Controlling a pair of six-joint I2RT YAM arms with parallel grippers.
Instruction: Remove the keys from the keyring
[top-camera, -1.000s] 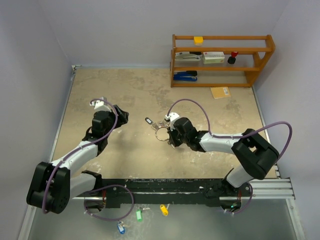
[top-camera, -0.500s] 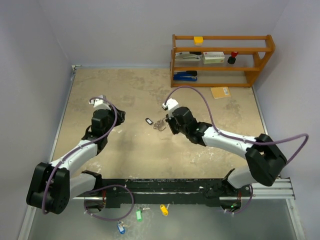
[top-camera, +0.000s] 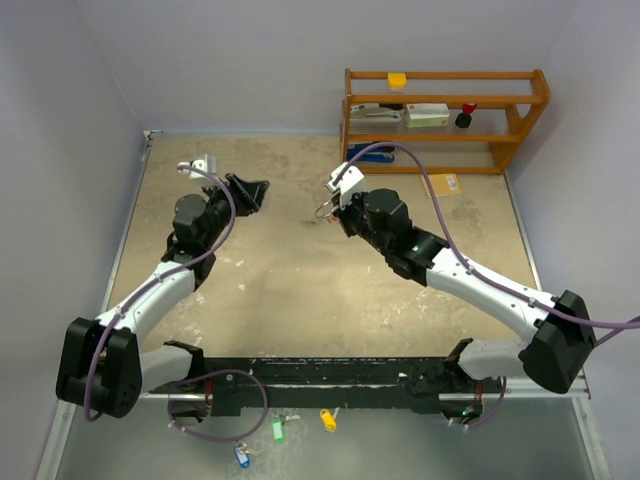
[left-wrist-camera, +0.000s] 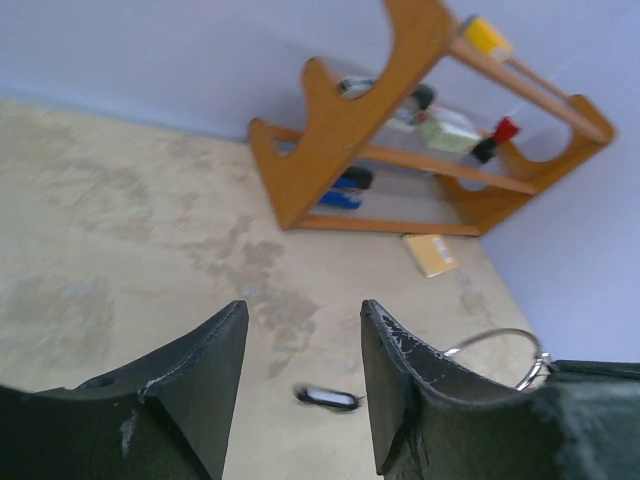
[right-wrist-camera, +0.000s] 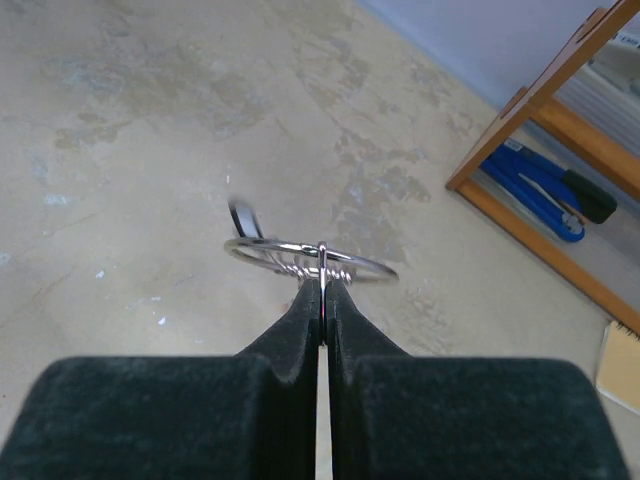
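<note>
Above the table's middle, toward twelve o'clock, the right gripper (right-wrist-camera: 322, 288) had lifted the keyring (right-wrist-camera: 350, 267) off the surface where it lay a second before, fingers clamped together on its wire. A black-tagged key (left-wrist-camera: 328, 398) dangled beneath, not yet off the ring. At its nine o'clock, the left gripper (left-wrist-camera: 300, 335) had risen too, fingers apart and empty, probably ready to pull. The wooden shelf (top-camera: 440, 120) stood at one o'clock, well apart; nothing blocked the way.

The keyring (right-wrist-camera: 318, 262) is thin, shiny silver metal wire; the fingers (right-wrist-camera: 298, 335) of the right gripper (right-wrist-camera: 321, 285) look like matt black plastic; those of the left gripper (left-wrist-camera: 302, 320) are alike, scuffed pale at the edges. The shelf (left-wrist-camera: 340, 130) is smooth, varnished orange-brown wood; the table (right-wrist-camera: 150, 150) is matt, mottled beige, rough-looking.
</note>
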